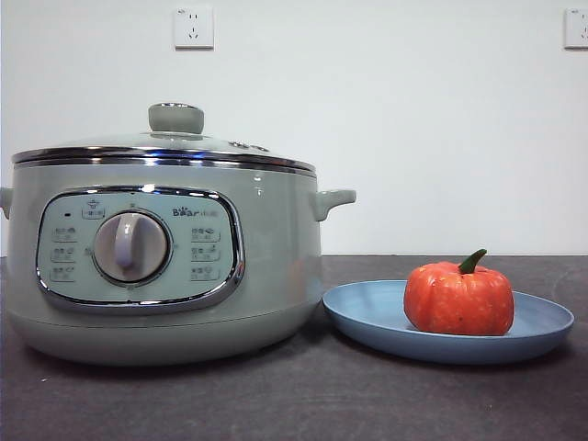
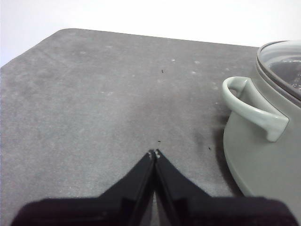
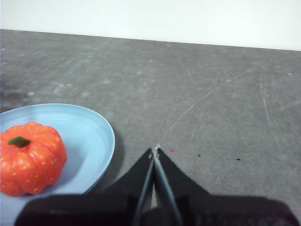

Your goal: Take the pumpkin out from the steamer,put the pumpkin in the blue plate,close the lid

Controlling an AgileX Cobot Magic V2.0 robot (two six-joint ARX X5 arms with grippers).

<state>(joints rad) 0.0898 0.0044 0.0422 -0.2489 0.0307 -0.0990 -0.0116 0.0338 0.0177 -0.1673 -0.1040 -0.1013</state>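
Front view: the pumpkin (image 1: 458,299) is seen resting on the blue plate (image 1: 367,317), just beside the steamer (image 1: 165,276), on which the lid (image 1: 165,147) appears seated. Left gripper (image 2: 154,153) and right gripper (image 3: 155,150) are held over bare table (image 2: 94,103), jaws pressed together, empty.

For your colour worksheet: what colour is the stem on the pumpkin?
Green, on the orange-red pumpkin; its stem shows best in the front view.

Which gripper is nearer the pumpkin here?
Right. The right gripper, shut, hangs over bare table just beside the blue plate holding the pumpkin. The left gripper, shut, is by the steamer handle, pumpkin out of its view.
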